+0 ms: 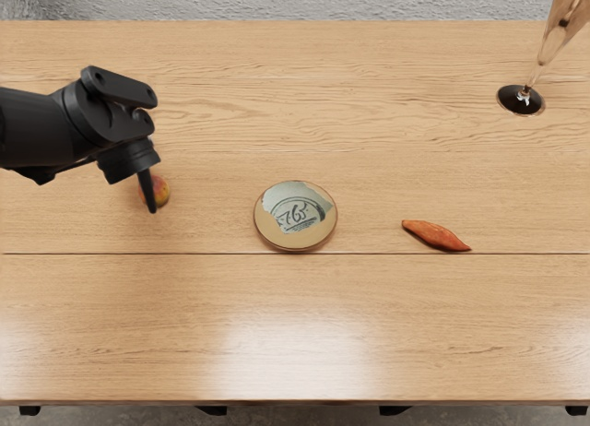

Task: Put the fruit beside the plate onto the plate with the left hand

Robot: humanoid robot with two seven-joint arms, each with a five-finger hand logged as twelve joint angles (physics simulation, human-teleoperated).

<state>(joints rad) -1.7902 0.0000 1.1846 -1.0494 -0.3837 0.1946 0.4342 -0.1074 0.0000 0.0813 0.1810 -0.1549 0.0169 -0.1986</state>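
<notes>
A small round orange-red fruit (160, 192) lies on the wooden table, left of a small reflective plate (295, 216) with a dark printed centre. My left hand (147, 197) comes in from the left edge on a black arm and hovers right over the fruit. One straight black finger (147, 190) hangs down across the fruit's left side; the other fingers are hidden under the wrist. The hand looks open, with the fruit resting on the table. The plate has nothing on it. The right arm is out of view.
An orange-red sweet potato (435, 235) lies to the right of the plate. A champagne glass (533, 77) stands at the far right corner. The table's front edge (295, 400) runs along the bottom.
</notes>
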